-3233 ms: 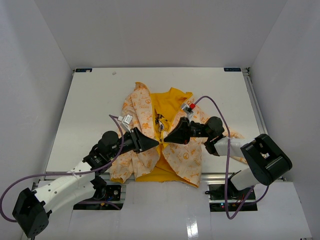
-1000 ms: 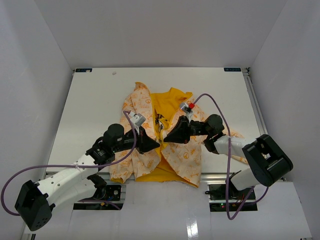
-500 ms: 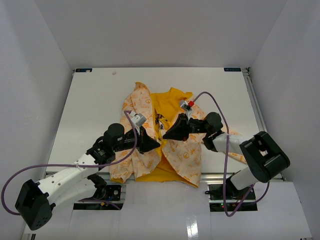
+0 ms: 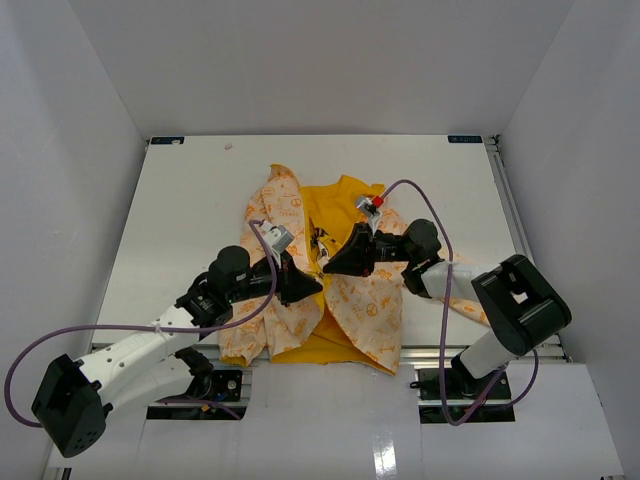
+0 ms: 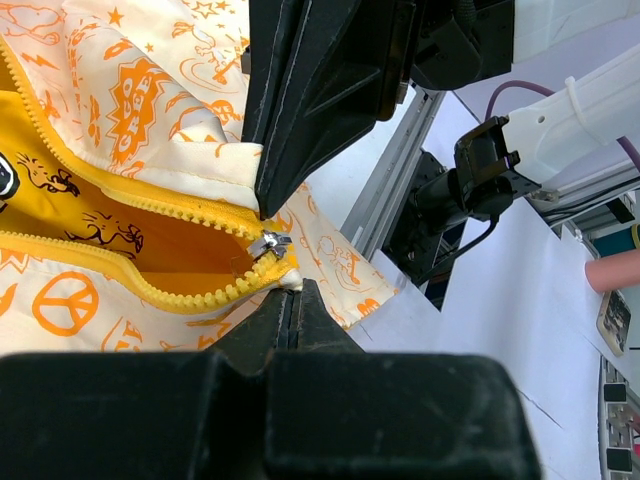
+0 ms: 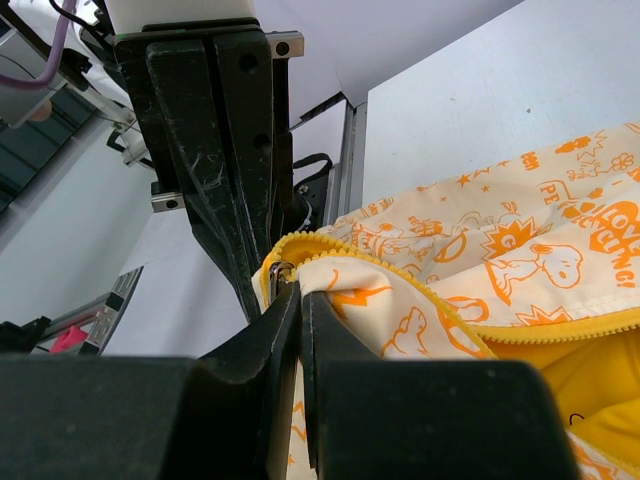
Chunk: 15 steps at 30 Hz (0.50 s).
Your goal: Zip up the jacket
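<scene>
The jacket [image 4: 370,310] lies open on its back, cream panels with orange prints spread around yellow lining. My left gripper [image 4: 317,288] and right gripper [image 4: 327,269] meet tip to tip at the low end of the yellow zipper. In the left wrist view my left gripper [image 5: 290,288] is shut on the zipper's bottom end, just below the metal slider [image 5: 268,243]. The right gripper's fingers [image 5: 320,90] reach the slider from the right. In the right wrist view my right gripper [image 6: 298,288] is shut at the slider [image 6: 279,270], with cream fabric [image 6: 520,250] bunched beside it.
The white table [image 4: 180,220] has walls on three sides. The jacket's hem lies at the near edge, over the aluminium rail [image 4: 440,352]. Purple cables [image 4: 400,190] loop above both arms. The far sleeve [image 4: 278,195] lies spread at the back left.
My right gripper has crept a little up and left along the zipper, away from the hem. My left arm shifted its wrist earlier and has since held still at the bottom end.
</scene>
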### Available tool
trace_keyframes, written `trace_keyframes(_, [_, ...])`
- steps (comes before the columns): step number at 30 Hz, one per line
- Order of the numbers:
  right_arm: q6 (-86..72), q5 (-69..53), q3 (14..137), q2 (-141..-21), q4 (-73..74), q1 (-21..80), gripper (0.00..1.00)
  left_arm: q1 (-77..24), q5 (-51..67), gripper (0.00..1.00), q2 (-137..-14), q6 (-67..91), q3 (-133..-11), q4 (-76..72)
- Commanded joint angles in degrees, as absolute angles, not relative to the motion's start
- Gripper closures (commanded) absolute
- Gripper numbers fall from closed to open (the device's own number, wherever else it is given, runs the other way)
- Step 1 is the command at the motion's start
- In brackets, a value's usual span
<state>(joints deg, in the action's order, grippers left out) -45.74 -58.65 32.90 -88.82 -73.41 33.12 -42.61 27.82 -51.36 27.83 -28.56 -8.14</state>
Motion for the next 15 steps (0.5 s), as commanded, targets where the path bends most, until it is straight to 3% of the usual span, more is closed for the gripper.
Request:
trace_keyframes(1, [-46.6,-55.0,35.8,-88.9,-87.4,32.4,0.92,-44.0,30.4,1.0,-52.5,27.5,-27.1,-6.2])
trace_keyframes(5, [-45.3,-54.1,33.7,-87.7,-85.1,32.2,0.91,-44.0,26.5,1.0,-50.7,28.0,-27.0,-6.0])
trace_keyframes(12, [-37.3,-48.9,29.2,-81.1,-69.7,32.1,0.65,-44.0,24.3,1.0,-49.4,28.5,-26.7,-5.3])
trace_keyframes(15, [-35.3,-45.9,27.3,-78.1,-64.7,31.8,0.59,-44.0,23.9,1.0,-49.2,28.6,-26.5,-5.3])
